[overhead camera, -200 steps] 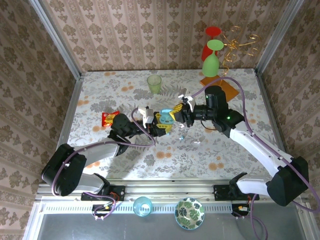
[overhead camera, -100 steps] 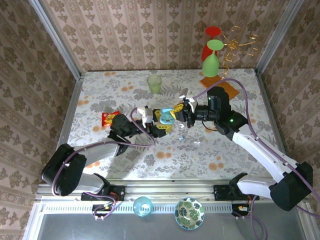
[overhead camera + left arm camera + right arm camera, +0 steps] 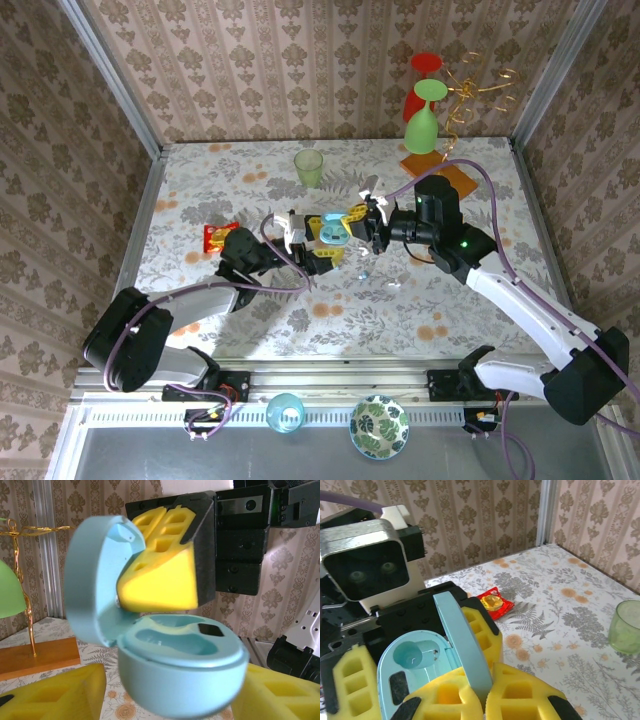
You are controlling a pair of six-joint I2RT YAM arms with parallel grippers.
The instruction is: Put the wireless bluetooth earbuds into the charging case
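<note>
Right arm (image 3: 510, 290) edged upward | left gripper (image 3: 323, 242) stands open around charging case (image 3: 182, 675) | right gripper (image 3: 350, 228) pinches lid (image 3: 462, 640) open, readying sockets | earbuds (image 3: 363, 270) lie mid-tabletop

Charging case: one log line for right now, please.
left gripper: open around charging case | right gripper: pinches open lid | wells: empty | earbuds: on table

We note the charging case (image 3: 182, 672) — smooth, matt pale-blue plastic — against porous yellow foam pads (image 3: 160, 582) in black plastic housings (image 3: 206, 545).
</note>
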